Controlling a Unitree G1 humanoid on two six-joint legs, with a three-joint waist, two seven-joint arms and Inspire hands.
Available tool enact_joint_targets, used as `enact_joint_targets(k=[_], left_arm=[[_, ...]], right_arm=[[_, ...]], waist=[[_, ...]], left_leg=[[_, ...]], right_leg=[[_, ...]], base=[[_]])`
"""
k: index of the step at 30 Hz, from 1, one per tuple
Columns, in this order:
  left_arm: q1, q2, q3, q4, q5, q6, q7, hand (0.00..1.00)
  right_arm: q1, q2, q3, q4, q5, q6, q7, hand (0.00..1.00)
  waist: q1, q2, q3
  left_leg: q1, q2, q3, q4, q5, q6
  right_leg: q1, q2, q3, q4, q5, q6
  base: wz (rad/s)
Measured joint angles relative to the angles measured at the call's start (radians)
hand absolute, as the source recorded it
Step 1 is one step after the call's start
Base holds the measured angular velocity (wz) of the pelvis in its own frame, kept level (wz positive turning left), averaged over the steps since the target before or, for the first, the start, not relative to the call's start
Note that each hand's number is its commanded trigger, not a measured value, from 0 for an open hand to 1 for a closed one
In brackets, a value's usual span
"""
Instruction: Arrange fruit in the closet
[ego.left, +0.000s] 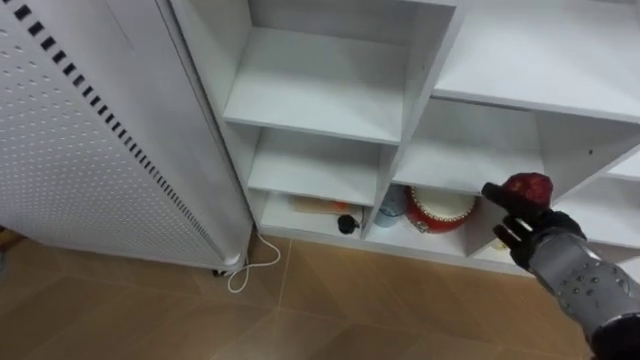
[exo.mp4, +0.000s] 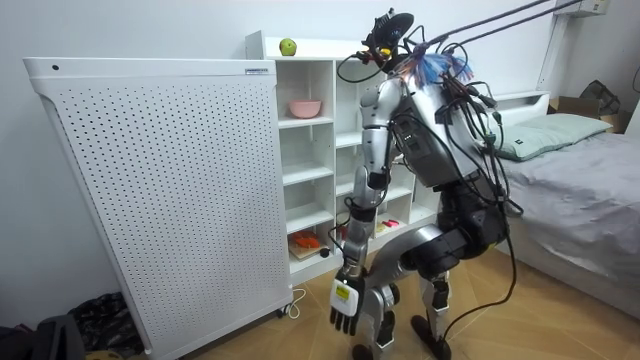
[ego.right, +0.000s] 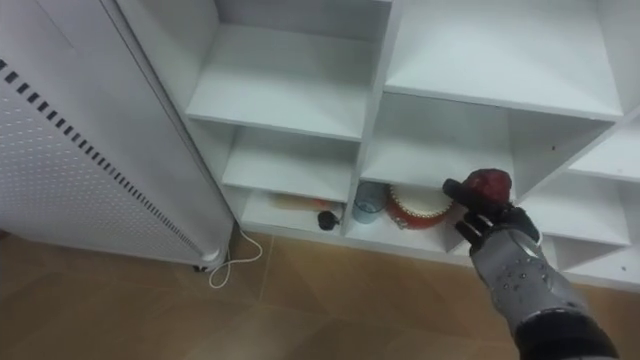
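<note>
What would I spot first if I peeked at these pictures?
Most likely the dark red fruit gripped in the robot's right hand, held in front of the low shelves of the white closet. Just behind it, a red-and-white drum sits in a bottom compartment. In the room view a green apple perches on top of the closet, and the left hand hangs open by the robot's side.

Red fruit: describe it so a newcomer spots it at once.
Find the white closet beside the perforated panel and drop to its bottom row. There, at the right, the right hand has its fingers curled round the red fruit. Unlike the red-and-white drum on the shelf to its left, it is small, dark red and held.
</note>
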Motion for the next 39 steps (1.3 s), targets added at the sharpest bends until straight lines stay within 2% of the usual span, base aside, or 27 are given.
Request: enact_joint_targets(k=[1, 2, 3, 4, 6, 9, 11, 14, 17, 20, 21, 24, 29, 33, 39], left_arm=[[0.010, 0.008, -0.006, 0.005, 0.021, 0.000, 0.021, 0.00], [0.041, 0.022, -0.026, 0.014, 0.070, 0.001, 0.057, 0.00], [0.077, 0.035, -0.055, 0.021, 0.123, 0.009, 0.087, 0.00], [0.092, 0.038, -0.069, 0.027, 0.150, 0.018, 0.100, 0.00], [0.140, 0.035, -0.096, 0.040, 0.242, 0.068, 0.136, 0.00], [0.159, 0.006, -0.096, 0.056, 0.318, 0.118, 0.143, 0.00], [0.161, -0.006, -0.096, 0.056, 0.338, 0.125, 0.143, 0.00], [0.161, -0.012, -0.094, 0.055, 0.338, 0.124, 0.144, 0.00], [0.161, -0.015, -0.093, 0.053, 0.342, 0.124, 0.153, 0.00], [0.163, -0.020, -0.094, 0.053, 0.366, 0.124, 0.165, 0.00], [0.165, -0.023, -0.094, 0.052, 0.368, 0.124, 0.166, 0.00], [0.166, -0.033, -0.094, 0.045, 0.379, 0.123, 0.167, 0.00], [0.166, -0.044, -0.094, 0.042, 0.386, 0.118, 0.167, 0.00], [0.167, -0.045, -0.093, 0.042, 0.427, 0.115, 0.166, 0.00], [0.166, -0.045, -0.094, 0.030, 0.430, 0.109, 0.166, 0.00]], right_arm=[[0.000, -0.001, 0.000, -0.005, 0.001, 0.000, -0.013, 0.85], [-0.002, -0.004, 0.000, -0.014, 0.008, 0.000, -0.034, 0.57], [-0.012, -0.005, 0.000, -0.015, 0.015, 0.000, -0.057, 0.00], [-0.017, -0.005, 0.000, -0.015, 0.019, 0.000, -0.066, 0.00], [-0.022, -0.007, 0.000, -0.030, 0.035, -0.001, -0.100, 0.00], [-0.023, -0.011, 0.000, -0.042, 0.059, -0.002, -0.129, 0.00], [-0.031, -0.014, 0.000, -0.046, 0.083, -0.003, -0.139, 0.00], [-0.064, -0.021, 0.001, -0.057, 0.118, -0.005, -0.155, 0.00], [-0.076, -0.044, 0.001, -0.104, 0.127, -0.041, -0.175, 0.00], [-0.076, -0.069, 0.001, -0.136, 0.133, -0.076, -0.181, 0.00], [-0.075, -0.072, 0.002, -0.134, 0.134, -0.079, -0.185, 0.00], [-0.074, -0.071, 0.002, -0.134, 0.140, -0.081, -0.194, 0.00], [-0.074, -0.071, 0.002, -0.134, 0.148, -0.090, -0.210, 0.00], [-0.074, -0.072, 0.002, -0.134, 0.153, -0.091, -0.212, 0.00], [-0.074, -0.072, 0.005, -0.134, 0.153, -0.091, -0.206, 0.00]], waist=[[0.000, -0.001, -0.0003], [0.000, -0.002, -0.0007], [0.000, -0.002, -0.0007], [0.001, -0.002, -0.0007], [0.004, -0.002, -0.0008], [0.006, -0.001, -0.0008], [0.009, -0.001, -0.0010], [0.013, 0.000, -0.0015], [0.029, 0.003, -0.0033], [0.047, 0.011, -0.0073], [0.049, 0.016, -0.0104], [0.053, 0.024, -0.0124], [0.050, 0.024, -0.0125], [0.050, 0.024, -0.0125], [0.051, 0.025, -0.0124]], left_leg=[[0.000, 0.000, 0.000, 0.001, 0.000, 0.000], [-0.001, 0.000, 0.000, 0.007, -0.001, 0.001], [-0.002, 0.001, 0.000, 0.013, -0.002, 0.003], [-0.003, 0.001, 0.000, 0.016, -0.003, 0.005], [-0.014, 0.004, 0.000, 0.034, -0.006, 0.008], [-0.034, 0.007, -0.001, 0.077, -0.016, 0.015], [-0.045, 0.008, -0.009, 0.106, -0.027, 0.016], [-0.057, 0.008, -0.019, 0.144, -0.041, 0.014], [-0.059, 0.008, -0.022, 0.156, -0.044, 0.012], [-0.056, 0.007, -0.022, 0.172, -0.047, 0.022], [-0.054, 0.007, -0.023, 0.173, -0.048, 0.023], [-0.054, 0.003, -0.022, 0.175, -0.048, 0.023], [-0.052, -0.008, -0.023, 0.177, -0.049, 0.024], [-0.052, -0.008, -0.024, 0.178, -0.049, 0.024], [-0.051, -0.008, -0.024, 0.183, -0.050, 0.025]], right_leg=[[0.000, 0.000, 0.000, 0.000, 0.000, 0.000], [0.000, 0.000, 0.000, -0.001, 0.000, 0.000], [0.000, 0.000, 0.000, 0.000, 0.000, 0.001], [0.000, 0.000, 0.000, 0.002, -0.001, 0.001], [0.000, 0.000, -0.007, 0.009, -0.003, 0.004], [0.000, -0.001, -0.011, 0.038, -0.021, 0.007], [-0.001, 0.001, -0.013, 0.060, -0.037, 0.008], [-0.002, 0.001, -0.018, 0.087, -0.049, 0.009], [0.000, 0.000, -0.022, 0.093, -0.050, 0.013], [0.007, -0.002, -0.022, 0.106, -0.051, 0.011], [0.012, -0.003, -0.025, 0.105, -0.052, 0.012], [0.012, -0.008, -0.025, 0.108, -0.053, 0.013], [0.012, -0.019, -0.024, 0.119, -0.058, 0.016], [0.012, -0.019, -0.025, 0.119, -0.059, 0.016], [0.012, -0.019, -0.024, 0.123, -0.059, 0.016]], base=[[0.00], [0.00], [0.00], [0.00], [0.07], [0.16], [0.09], [0.00], [0.00], [0.02], [0.00], [0.00], [0.05], [0.01], [0.00]])
